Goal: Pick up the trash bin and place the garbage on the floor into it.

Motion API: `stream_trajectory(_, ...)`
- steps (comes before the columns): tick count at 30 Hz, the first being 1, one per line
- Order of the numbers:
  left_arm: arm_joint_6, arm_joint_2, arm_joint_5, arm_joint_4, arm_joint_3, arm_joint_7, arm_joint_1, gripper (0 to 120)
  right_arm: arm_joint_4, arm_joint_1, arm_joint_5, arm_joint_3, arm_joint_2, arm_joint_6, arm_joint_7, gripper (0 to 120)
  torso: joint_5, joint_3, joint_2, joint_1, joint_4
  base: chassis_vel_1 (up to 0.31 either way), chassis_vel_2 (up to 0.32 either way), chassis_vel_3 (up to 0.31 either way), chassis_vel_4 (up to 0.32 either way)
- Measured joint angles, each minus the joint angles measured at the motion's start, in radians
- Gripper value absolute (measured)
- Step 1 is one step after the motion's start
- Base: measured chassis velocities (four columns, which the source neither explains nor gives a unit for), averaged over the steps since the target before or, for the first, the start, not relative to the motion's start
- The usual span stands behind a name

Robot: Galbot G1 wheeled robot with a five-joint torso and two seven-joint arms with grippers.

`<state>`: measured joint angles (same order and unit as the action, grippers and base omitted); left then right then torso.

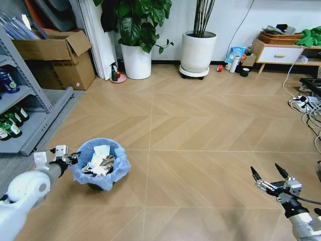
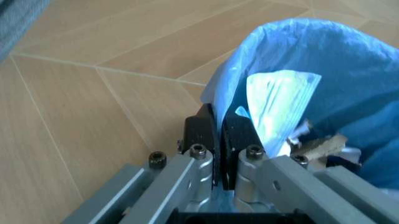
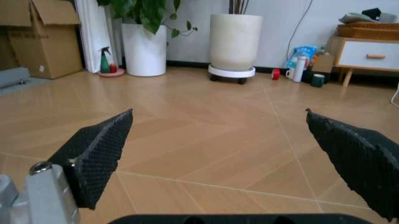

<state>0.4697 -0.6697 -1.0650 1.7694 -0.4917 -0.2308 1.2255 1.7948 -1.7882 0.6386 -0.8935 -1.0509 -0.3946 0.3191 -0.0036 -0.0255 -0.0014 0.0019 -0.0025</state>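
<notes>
The trash bin (image 1: 99, 165), small and dark with a crinkly light-blue bag over its rim, stands on the floor (image 1: 200, 135) at my lower left. Garbage (image 1: 102, 160) lies inside it: white paper and crushed wrappers. My left gripper (image 1: 74, 158) is shut on the bin's bag-covered rim at its left side. In the left wrist view the fingers (image 2: 201, 128) pinch the blue bag's edge (image 2: 221, 91), with white paper (image 2: 277, 105) just behind. My right gripper (image 1: 271, 176) hovers open low over bare floor at the lower right, its pads (image 3: 100, 149) wide apart.
Two large white plant pots (image 1: 137, 60) (image 1: 197, 51) and a green spray bottle (image 1: 115, 73) stand by the far wall. A cardboard box (image 1: 60, 57) and a metal shelf with bottles (image 1: 15, 115) are at the left. Cables and a power strip (image 1: 303, 105) lie at the right.
</notes>
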Motion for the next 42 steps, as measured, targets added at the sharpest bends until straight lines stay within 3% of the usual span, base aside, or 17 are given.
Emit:
stream_trajectory(2, 0.002, -0.015, -0.03, -0.075, 0.039, -0.004, -0.06, 0, -0.001, -0.002, 0.002, -0.003, 0.004, 0.003, -0.001, 100, 0.0006, 0.0, 0.0, 0.0, -0.0001, 0.0, 0.0, 0.0, 0.0)
stream_trajectory(6, -0.002, -0.039, -0.05, -0.145, 0.044, 0.006, -0.077, 0, -0.009, 0.009, 0.007, 0.006, 0.021, 0.014, -0.008, 100, 0.0006, 0.0, 0.0, 0.0, 0.0003, 0.0, 0.0, 0.0, 0.0)
stream_trajectory(11, -0.004, -0.054, -0.069, -0.182, 0.043, 0.011, -0.084, 1, -0.011, 0.01, 0.01, 0.008, 0.029, 0.019, -0.012, 100, 0.0005, 0.0, 0.0, 0.0, 0.0005, 0.0, 0.0, 0.0, 0.0)
stream_trajectory(17, -0.007, -0.06, -0.072, -0.193, 0.04, 0.016, -0.087, 19, -0.012, 0.01, 0.01, 0.012, 0.029, 0.022, -0.016, 100, 0.0006, 0.0, 0.0, 0.0, 0.0003, 0.0, 0.0, 0.0, 0.0)
stream_trajectory(22, -0.059, -0.041, -0.04, -0.132, -0.006, -0.016, -0.054, 44, 0.01, 0.017, 0.006, 0.011, 0.029, 0.047, -0.052, 100, 0.0006, 0.0, 0.0, 0.0, 0.0002, 0.0, 0.0, 0.0, 0.0)
stream_trajectory(27, -0.08, -0.022, -0.019, -0.066, -0.037, -0.039, -0.021, 55, 0.025, 0.029, -0.016, 0.015, 0.03, 0.051, -0.08, 100, 0.0005, 0.0, 0.0, 0.0, 0.0004, 0.0, 0.0, 0.0, 0.0)
stream_trajectory(31, -0.089, -0.009, -0.02, 0.029, -0.081, -0.072, 0.011, 76, 0.054, 0.038, -0.04, 0.024, 0.032, 0.055, -0.106, 100, 0.0003, 0.0, 0.0, 0.0, 0.0002, 0.0, 0.0, 0.0, 0.0)
stream_trajectory(32, -0.089, -0.009, -0.02, 0.029, -0.081, -0.072, 0.011, 76, 0.054, 0.038, -0.04, 0.024, 0.032, 0.055, -0.106, 100, 0.0003, 0.0, 0.0, 0.0, 0.0002, 0.0, 0.0, 0.0, 0.0)
stream_trajectory(34, -0.092, -0.004, -0.01, 0.109, -0.094, -0.084, 0.031, 86, 0.081, 0.054, -0.041, 0.039, 0.025, 0.054, -0.128, 100, 0.0003, 0.0, 0.0, 0.0, 0.0003, 0.0, 0.0, 0.0, 0.0)
stream_trajectory(38, -0.115, -0.019, 0.037, 0.17, -0.029, -0.103, 0.017, 98, 0.076, 0.104, -0.017, 0.129, 0.019, 0.047, -0.159, 100, 0.0004, 0.0, 0.0, 0.0, 0.0001, 0.0, 0.0, 0.0, 0.0)
stream_trajectory(42, -0.146, -0.054, 0.098, 0.174, 0.045, -0.103, -0.001, 100, 0.043, 0.161, -0.025, 0.204, 0.004, 0.035, -0.168, 100, 0.0007, 0.0, 0.0, 0.0, 0.0003, 0.0, 0.0, 0.0, 0.0)
